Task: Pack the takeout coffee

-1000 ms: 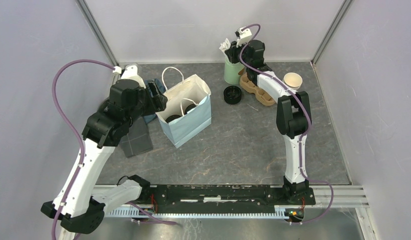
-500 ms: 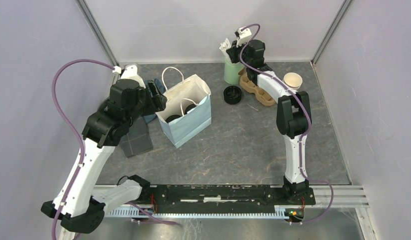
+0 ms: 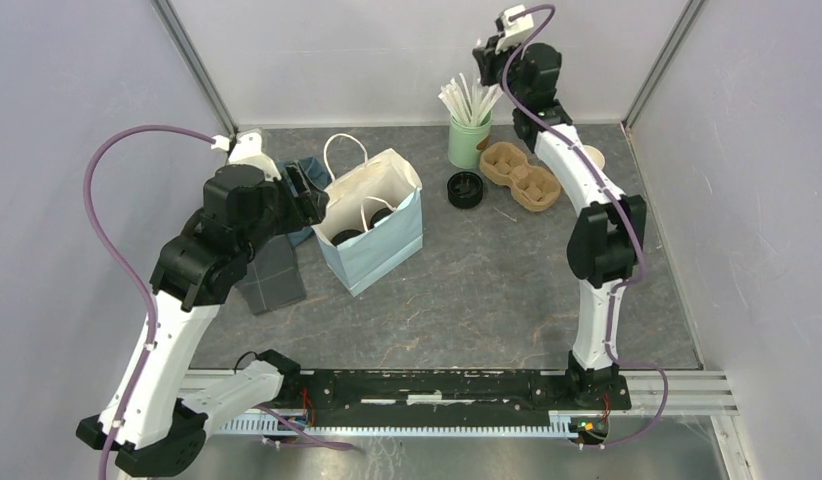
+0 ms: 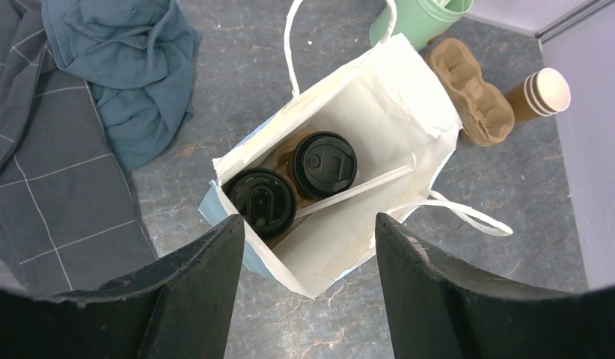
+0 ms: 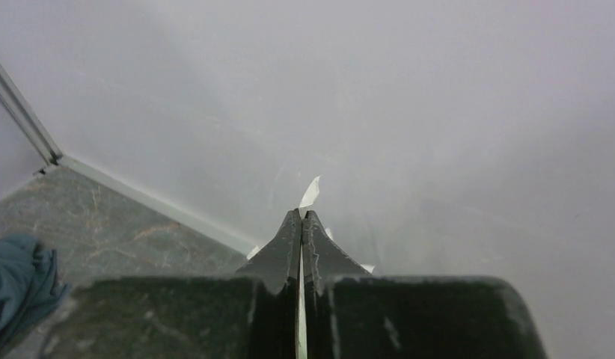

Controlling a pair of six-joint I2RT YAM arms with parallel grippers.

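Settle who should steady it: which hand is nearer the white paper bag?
Left. The left hand hovers open just beside the paper bag; the right hand hangs up by the back wall, beyond the green cup, shut on a white straw.

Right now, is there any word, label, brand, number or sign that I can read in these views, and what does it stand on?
No text can be read in any view.
Lidded coffee cups in the paper bag: raised marks moulded into their black lids, too small to read.
Paper bag, green cup, pulp cup carrier, lidless brown cups: plain, no print showing.
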